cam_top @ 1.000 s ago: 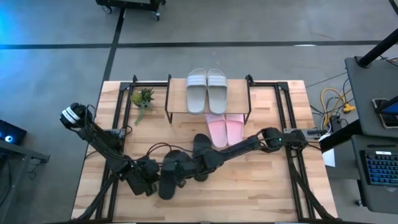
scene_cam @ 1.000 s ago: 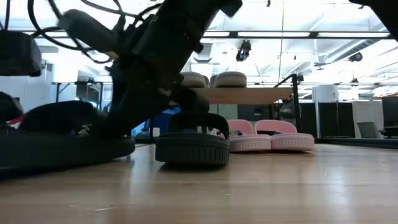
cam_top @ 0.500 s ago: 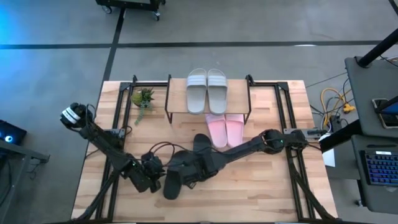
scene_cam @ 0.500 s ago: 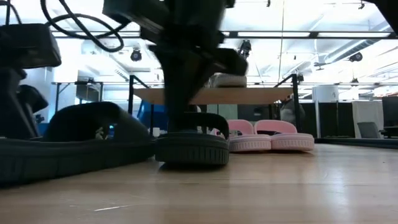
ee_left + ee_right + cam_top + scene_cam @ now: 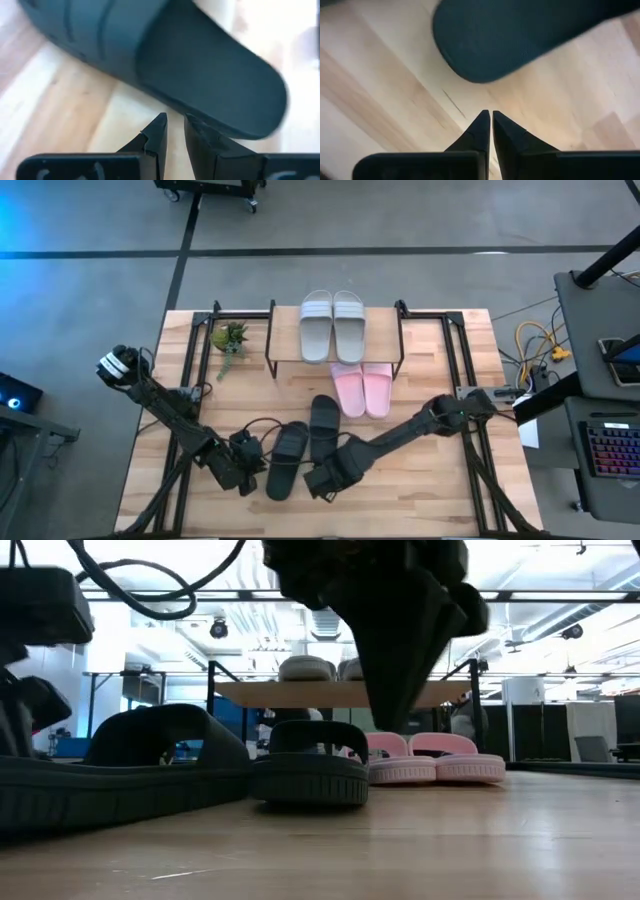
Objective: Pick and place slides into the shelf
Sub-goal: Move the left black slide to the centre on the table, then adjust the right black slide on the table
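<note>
The shelf point(image 5: 285, 342) stands at the table's far middle, with a light grey pair of slides point(image 5: 333, 325) on its board. A pale pink pair point(image 5: 362, 388) lies on the table at its near side. One black slide point(image 5: 324, 425) lies just nearer. The other black slide point(image 5: 285, 460) lies slanted to its left, flat on its sole point(image 5: 120, 775). My left gripper point(image 5: 256, 464) stands at that slide's left side, its fingertips point(image 5: 161, 122) a narrow gap apart with nothing between them. My right gripper point(image 5: 320, 482) is shut and empty, just right of the slide's near end point(image 5: 520, 40). My left gripper comes slanting down from the table's left. One fingertip point(image 5: 197, 131) stands at the sole's edge point(image 5: 225, 131) of the slanted black slide, toward its heel. I cannot tell whether it touches.
A small potted plant point(image 5: 230, 337) stands at the far left of the table. Black frame rails point(image 5: 193, 340) run along both sides. Loose cables point(image 5: 255, 425) trail from my left arm. Bare wood lies along the near edge point(image 5: 400, 500).
My right gripper has drawn back from the slanted black slide toward the table's right and a little to the near edge. That slide has slid a little toward the table's right and now lies flat. My left gripper has followed it slightly to the right.
</note>
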